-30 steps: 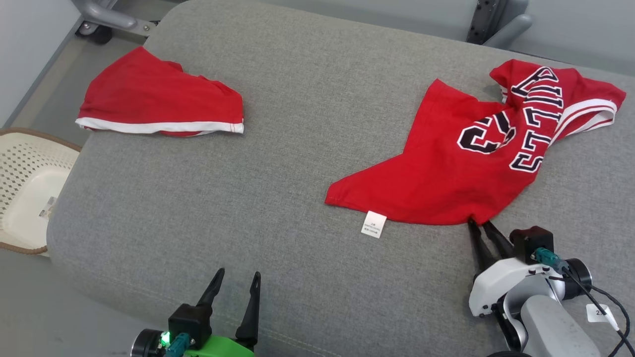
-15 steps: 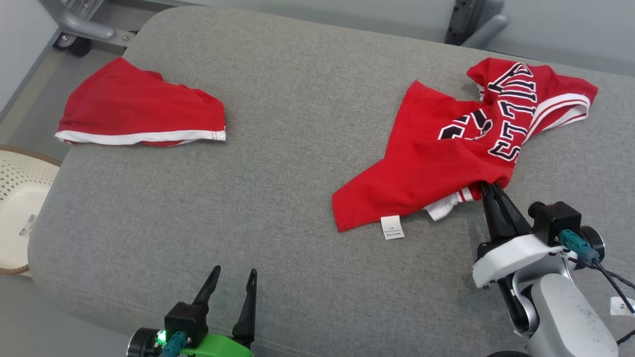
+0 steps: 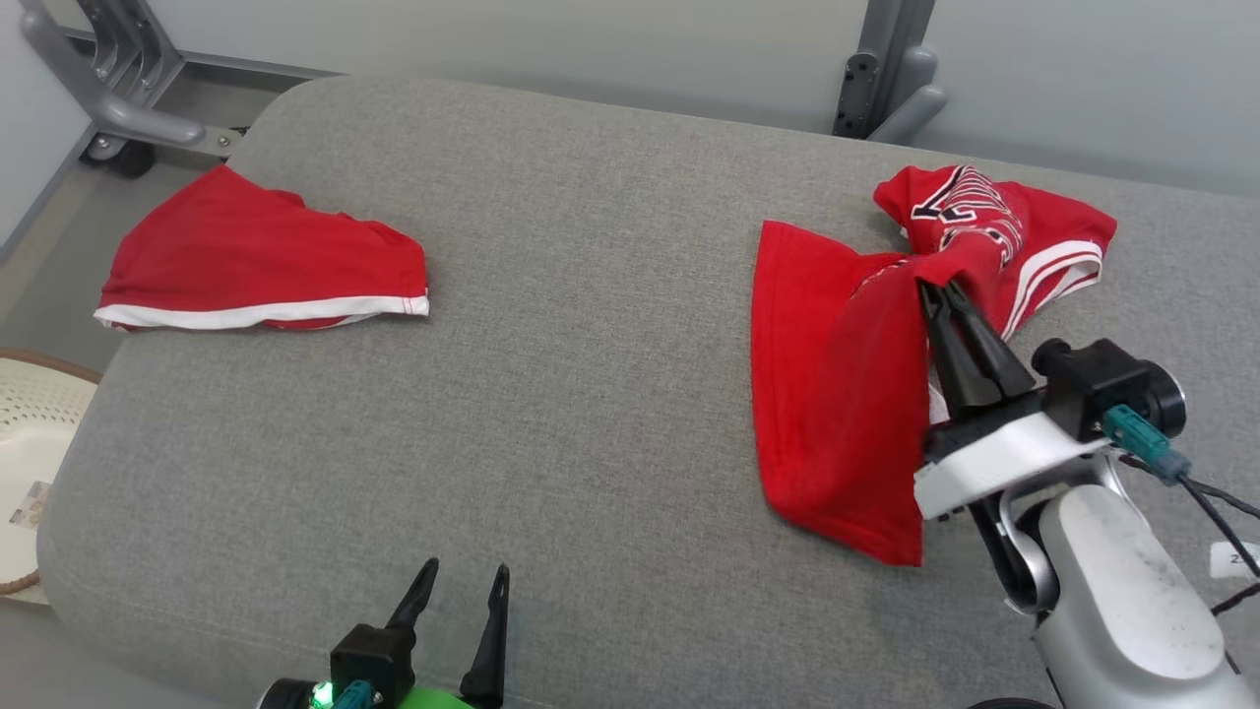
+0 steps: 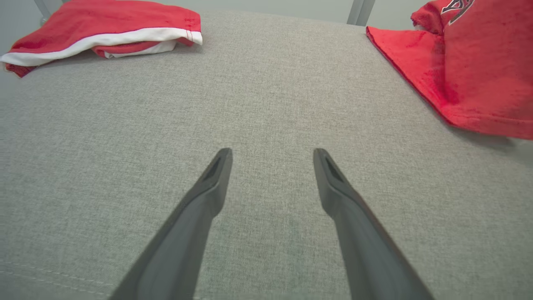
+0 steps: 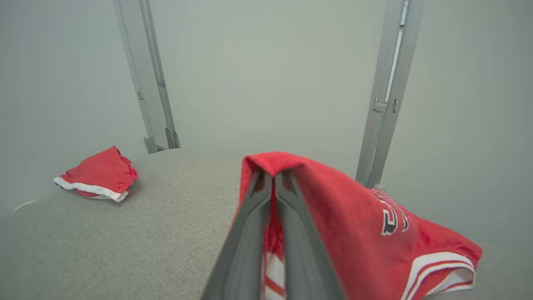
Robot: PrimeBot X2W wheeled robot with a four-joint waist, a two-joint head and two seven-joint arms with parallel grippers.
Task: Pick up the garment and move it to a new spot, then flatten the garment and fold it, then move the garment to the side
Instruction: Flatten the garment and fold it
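Head view: the right gripper (image 3: 933,288), fingers pinched together on a fold of the red basketball jersey with white trim and dark lettering (image 3: 837,414), holds it partly raised at the right of the grey fabric cushion (image 3: 591,325), its hem draping down in creases. A clean lift likely needs enough height to clear the trailing cloth before carrying. The left gripper (image 3: 463,581) hangs spread and empty near the front edge.

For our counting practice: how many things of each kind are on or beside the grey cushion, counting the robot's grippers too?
Garments: 2, jersey, folded garment
Basket: 1
Grippers: 2, left gripper, right gripper
Total: 5
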